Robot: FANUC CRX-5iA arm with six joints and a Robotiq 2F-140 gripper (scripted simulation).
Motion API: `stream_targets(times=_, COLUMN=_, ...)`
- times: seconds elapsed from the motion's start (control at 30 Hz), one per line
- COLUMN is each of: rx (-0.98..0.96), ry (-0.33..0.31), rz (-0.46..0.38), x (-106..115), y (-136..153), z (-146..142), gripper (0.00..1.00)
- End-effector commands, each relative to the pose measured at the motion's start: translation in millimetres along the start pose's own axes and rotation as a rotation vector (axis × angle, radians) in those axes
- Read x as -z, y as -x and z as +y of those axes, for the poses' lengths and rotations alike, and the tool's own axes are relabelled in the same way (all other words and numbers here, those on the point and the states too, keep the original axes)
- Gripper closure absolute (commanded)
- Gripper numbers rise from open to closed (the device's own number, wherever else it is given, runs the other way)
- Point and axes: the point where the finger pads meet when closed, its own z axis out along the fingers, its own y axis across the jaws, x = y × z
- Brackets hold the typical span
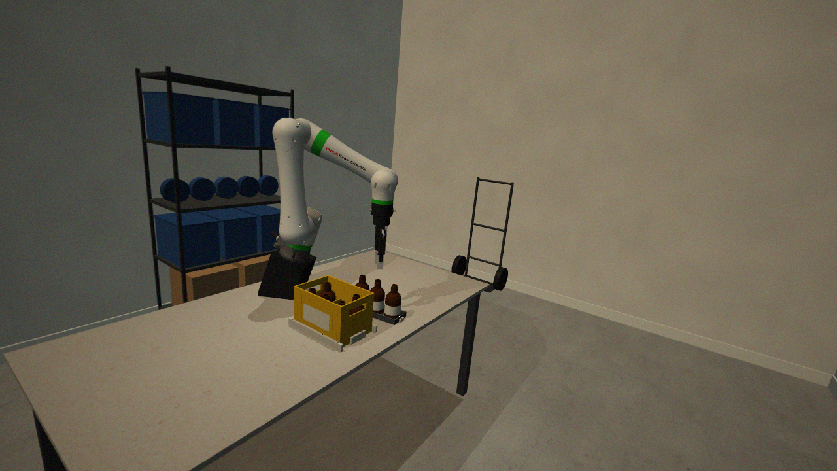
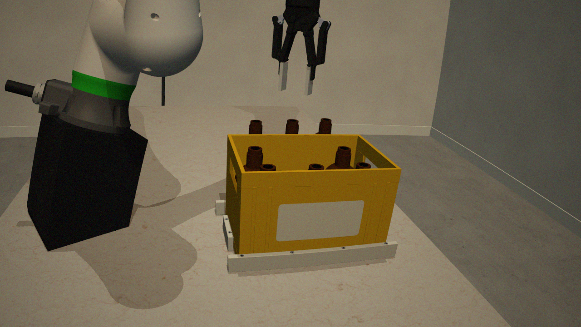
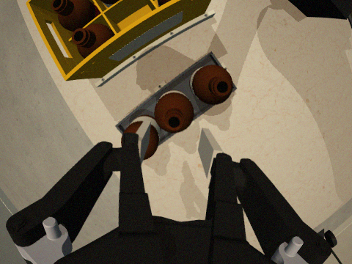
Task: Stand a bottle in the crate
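The yellow crate [image 1: 333, 307] stands on the table, also in the exterior view [image 2: 312, 195] and in the wrist view [image 3: 122, 10]. It holds several brown bottles, and one middle cell [image 3: 131, 17] on the tray side is empty. Beside it, the dark tray [image 3: 176, 98] holds three upright brown bottles in a row [image 3: 213, 84] [image 3: 173, 113] [image 3: 142, 139]; a finger partly hides the last one. Their necks show behind the crate [image 2: 291, 126]. My gripper [image 2: 295, 87] hangs well above the tray, partly open and empty; it also shows in the wrist view [image 3: 175, 144] and in the top view [image 1: 380, 256].
White locating rails [image 2: 310, 256] frame the crate's base. My black base pedestal [image 2: 81, 179] stands left of the crate. A shelf rack [image 1: 210, 187] with blue boxes is behind the table, a hand truck [image 1: 482, 234] at its far corner. The table edge runs close to the tray.
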Motion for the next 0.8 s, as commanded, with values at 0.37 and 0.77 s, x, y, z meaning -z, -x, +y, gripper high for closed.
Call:
stream_targets(times=0.37, rx=0.000, ry=0.000, rz=0.000, x=-1.0, y=0.2, z=-0.1, gripper=0.62)
stream_targets(times=0.77, rx=-0.001, ry=0.002, rz=0.003, x=-8.4, y=0.3, z=-0.3, gripper=0.62)
